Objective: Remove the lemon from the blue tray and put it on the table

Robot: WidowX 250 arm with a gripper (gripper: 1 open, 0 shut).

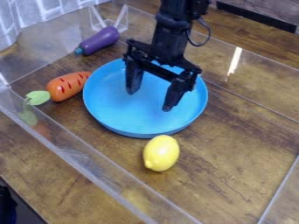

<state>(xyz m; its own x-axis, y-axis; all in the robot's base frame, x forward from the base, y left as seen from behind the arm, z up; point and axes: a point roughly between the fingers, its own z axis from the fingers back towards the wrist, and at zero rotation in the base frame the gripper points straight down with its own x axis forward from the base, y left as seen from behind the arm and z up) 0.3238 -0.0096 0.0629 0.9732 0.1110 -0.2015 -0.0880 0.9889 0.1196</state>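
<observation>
Orange carrot [68,84] and purple eggplant [98,39] lie beside the blue tray [111,114].

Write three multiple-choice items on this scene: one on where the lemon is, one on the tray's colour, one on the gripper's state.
1. Where does the lemon lie?
A. inside the tray
B. on the table, just outside the tray's near rim
C. between the gripper's fingers

2. What colour is the tray?
A. blue
B. red
C. white

3. How is the gripper?
A. shut on the lemon
B. shut on the carrot
C. open, holding nothing

Answers:
1 B, the lemon rests on the table beside the rim.
2 A, the round dish is bright blue.
3 C, its fingers stand spread over the tray with nothing between them.
</observation>
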